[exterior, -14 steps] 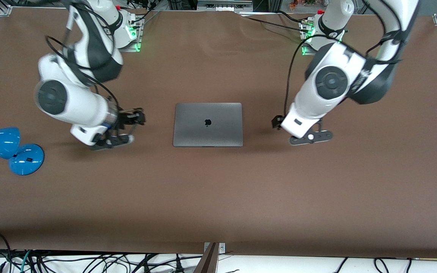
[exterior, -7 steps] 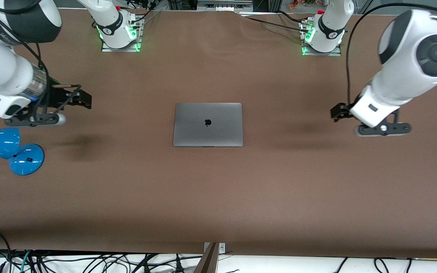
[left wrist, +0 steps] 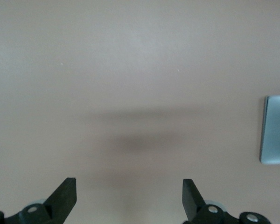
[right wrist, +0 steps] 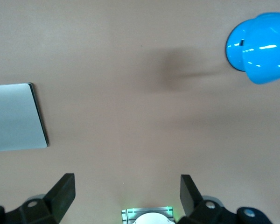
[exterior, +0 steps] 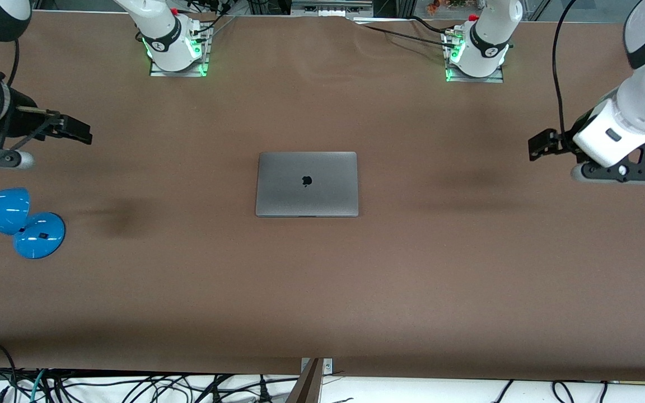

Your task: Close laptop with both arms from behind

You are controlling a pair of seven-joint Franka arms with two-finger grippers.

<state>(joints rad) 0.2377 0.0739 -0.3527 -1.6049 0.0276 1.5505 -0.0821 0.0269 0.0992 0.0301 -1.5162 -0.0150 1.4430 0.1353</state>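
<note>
Front view: the laptop [exterior: 307,183] lies shut and flat at the centre of the frame, a slim grey metal slab with rounded corners and a small dark logo on its lid. Its four edges sit square to the frame, and bare brown desk [exterior: 322,291] surrounds it on every side, a matte, cloth-like surface with faint creases near the top. My right gripper [exterior: 73,130] hangs at the frame's left edge, over bare desk and well apart from the laptop, its black fingers spread open. My left gripper [exterior: 541,145] hangs at the frame's right edge, also over bare desk and well apart from the laptop, fingers spread wide with nothing between them. A glossy blue lamp [exterior: 17,221] with a round base and rounded shade lies at the lower left, near the desk's edge. Both arm bases glow green along the top of the frame.

Left wrist view shows two black fingertips [left wrist: 65,196] apart at the bottom and a sliver of the laptop at the right edge. Right wrist view shows the laptop's corner at mid-left and the blue lamp at upper right.
</note>
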